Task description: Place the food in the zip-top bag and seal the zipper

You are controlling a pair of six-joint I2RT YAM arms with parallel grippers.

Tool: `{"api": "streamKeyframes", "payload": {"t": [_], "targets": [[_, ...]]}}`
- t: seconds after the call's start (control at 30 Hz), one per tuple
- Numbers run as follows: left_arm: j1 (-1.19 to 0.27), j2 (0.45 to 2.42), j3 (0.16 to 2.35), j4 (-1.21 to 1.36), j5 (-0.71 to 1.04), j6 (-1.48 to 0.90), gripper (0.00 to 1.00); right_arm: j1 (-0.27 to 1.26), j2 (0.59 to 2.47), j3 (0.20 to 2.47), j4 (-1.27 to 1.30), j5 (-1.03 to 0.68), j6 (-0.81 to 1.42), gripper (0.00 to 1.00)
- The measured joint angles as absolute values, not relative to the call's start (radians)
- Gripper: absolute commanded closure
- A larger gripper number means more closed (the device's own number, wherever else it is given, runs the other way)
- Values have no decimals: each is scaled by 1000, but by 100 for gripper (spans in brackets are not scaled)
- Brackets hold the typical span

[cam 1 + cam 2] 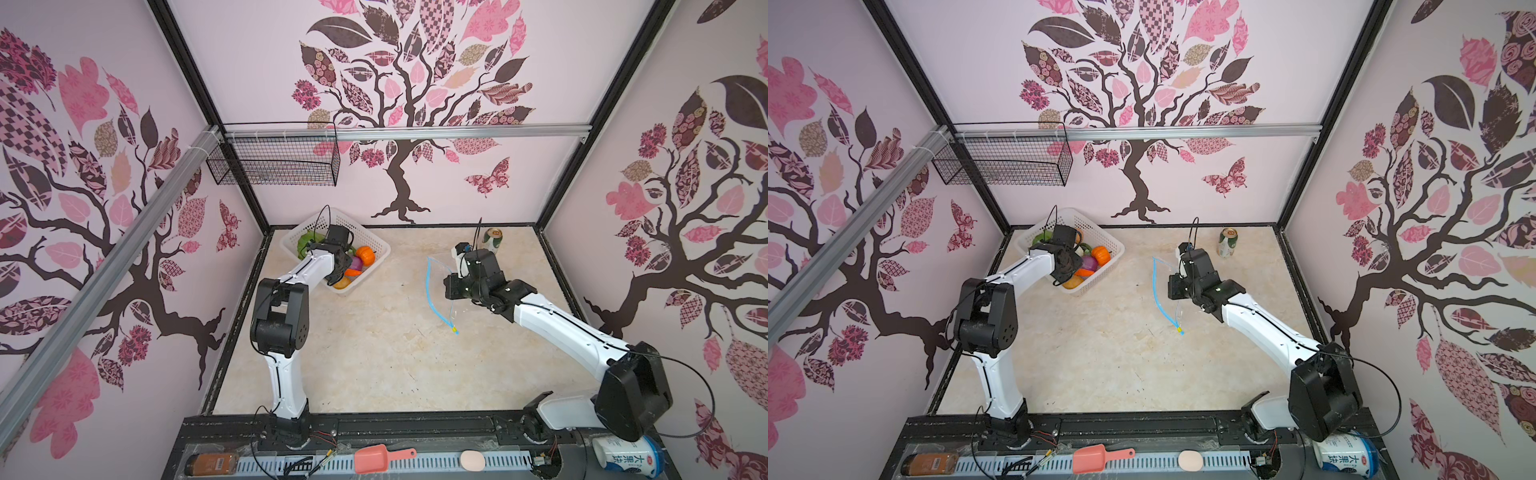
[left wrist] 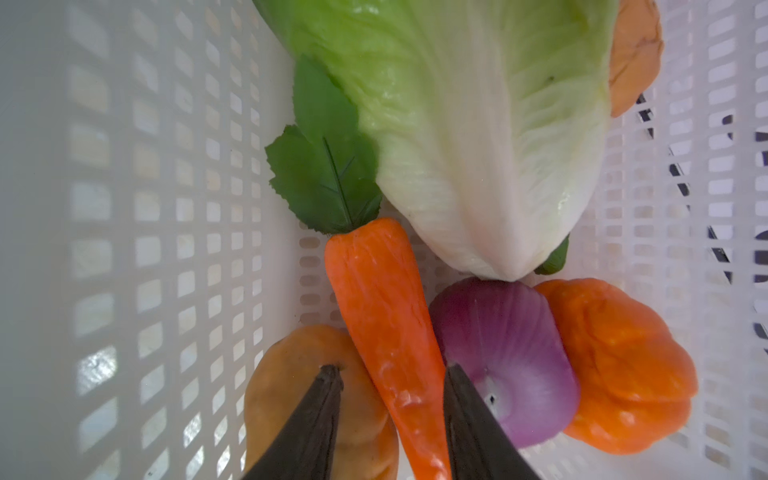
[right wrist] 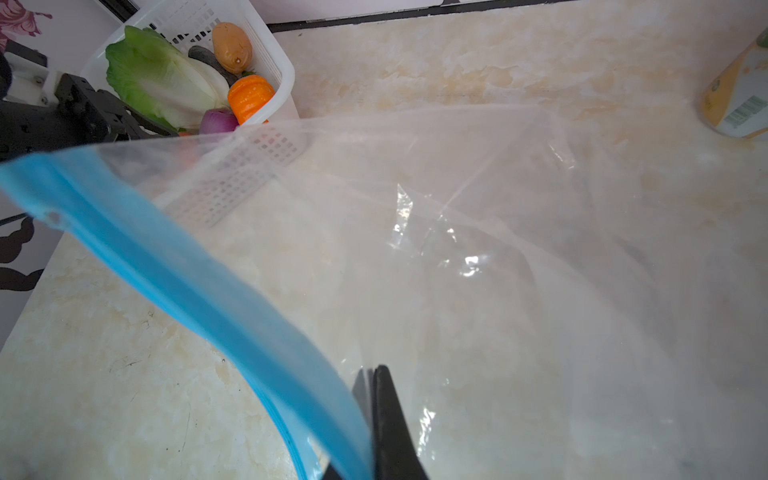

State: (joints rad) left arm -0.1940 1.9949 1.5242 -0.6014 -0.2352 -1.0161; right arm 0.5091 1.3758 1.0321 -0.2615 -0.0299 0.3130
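Food (image 1: 365,255), all toy vegetables, lay in a white basket (image 2: 166,232) at the far left of the table (image 3: 457,62). None was in the bag (image 3: 498,249) yet. The left gripper (image 2: 392,372) reached down into the basket with its jaws partly apart, one finger on each side of the carrot (image 2: 382,316). The carrot lay between a potato (image 2: 299,386) and an onion (image 2: 507,365), with the cabbage (image 2: 478,145) and pumpkin (image 2: 623,365) close by. The fingers seemed to bracket the carrot rather than squeeze it, probably lined up for a pick.

Well apart to the right, the right gripper (image 3: 372,374) was closed tight. It pinched the clear film just behind the blue zipper (image 3: 187,266) and held that edge up off the table. This hold probably kept the mouth raised and facing the basket, so food could be dropped in. The zipper appeared unsealed. A can (image 1: 1228,243) stood beyond the bag, untouched.
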Motion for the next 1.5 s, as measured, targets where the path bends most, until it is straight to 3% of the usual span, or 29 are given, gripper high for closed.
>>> {"api": "streamKeyframes", "payload": {"t": [0.3, 0.93, 1.3, 1.5], "targets": [[-189, 2073, 1577, -573, -233, -1020, 47, 509, 1376, 1032, -269, -28, 305, 100], [-184, 2061, 1553, -570, -149, -1039, 45, 509, 1375, 1032, -273, -15, 287, 100], [-190, 2016, 1509, -646, -135, -1042, 55, 509, 1375, 1033, -273, -15, 287, 100], [-195, 2025, 1515, -677, -179, -985, 55, 509, 1375, 1033, -274, -10, 285, 100]]}}
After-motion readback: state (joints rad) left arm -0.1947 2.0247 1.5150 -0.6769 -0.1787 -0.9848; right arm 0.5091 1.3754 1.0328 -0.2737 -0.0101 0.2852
